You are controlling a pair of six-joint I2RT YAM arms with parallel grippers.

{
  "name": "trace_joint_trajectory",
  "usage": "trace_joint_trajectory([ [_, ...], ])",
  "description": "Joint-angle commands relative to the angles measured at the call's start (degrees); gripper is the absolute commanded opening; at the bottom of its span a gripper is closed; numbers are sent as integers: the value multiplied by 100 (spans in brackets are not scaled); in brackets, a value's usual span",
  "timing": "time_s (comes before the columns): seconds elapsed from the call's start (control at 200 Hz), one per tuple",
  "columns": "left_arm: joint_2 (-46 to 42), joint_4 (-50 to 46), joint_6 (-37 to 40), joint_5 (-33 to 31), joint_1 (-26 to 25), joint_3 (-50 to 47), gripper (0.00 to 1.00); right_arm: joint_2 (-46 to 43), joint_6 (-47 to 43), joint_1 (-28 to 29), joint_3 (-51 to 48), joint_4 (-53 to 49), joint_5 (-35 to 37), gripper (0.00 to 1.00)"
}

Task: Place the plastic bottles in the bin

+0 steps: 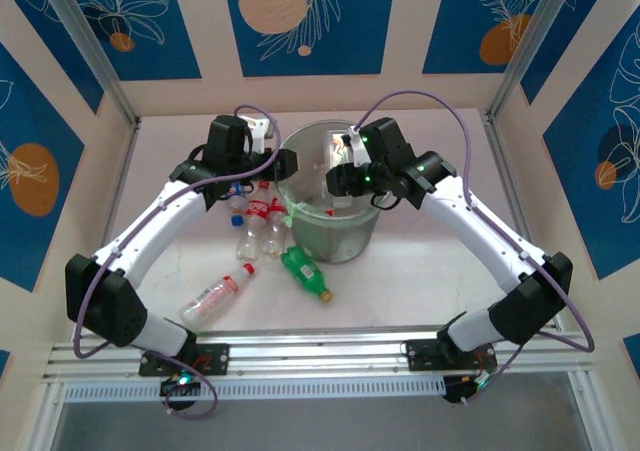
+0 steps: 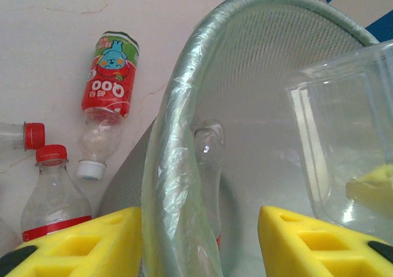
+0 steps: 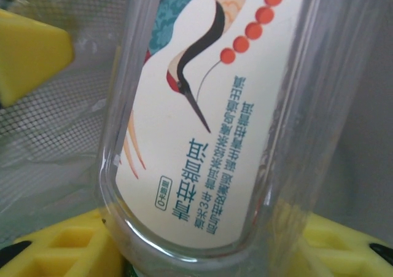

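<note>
The pale-green bin (image 1: pixel 345 233) stands at the table's middle. My right gripper (image 1: pixel 347 174) hangs over its opening, releasing a clear square bottle (image 3: pixel 215 105) with a white crane label; the same bottle (image 2: pixel 347 145) appears in the left wrist view. My left gripper (image 2: pixel 199 246) is open, its yellow fingers (image 2: pixel 80 243) astride the bin's left rim (image 2: pixel 175 166). A clear bottle (image 2: pixel 209 160) with a bit of red label stands just inside that rim, free of both fingers. Left of the bin lie several red-labelled bottles (image 1: pixel 258 221), one of them (image 2: pixel 109 96) white-capped.
A green bottle with a yellow cap (image 1: pixel 304 272) lies in front of the bin. Another clear red-labelled bottle (image 1: pixel 217 294) lies nearer the left arm's base. The bin has a thin plastic liner over a mesh wall (image 2: pixel 270 74). Cage posts and walls enclose the table.
</note>
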Motion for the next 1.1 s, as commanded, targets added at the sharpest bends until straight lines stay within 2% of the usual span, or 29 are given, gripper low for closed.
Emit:
trace_joint_trajectory([
  [0.0, -119, 28, 47, 18, 9, -97, 52, 70, -105, 58, 32, -132, 154, 53],
  [0.58, -115, 27, 59, 11, 10, -108, 52, 87, -135, 58, 221, -228, 317, 71],
  [1.095, -108, 23, 70, 19, 10, -116, 52, -109, -207, 59, 636, -137, 380, 72],
])
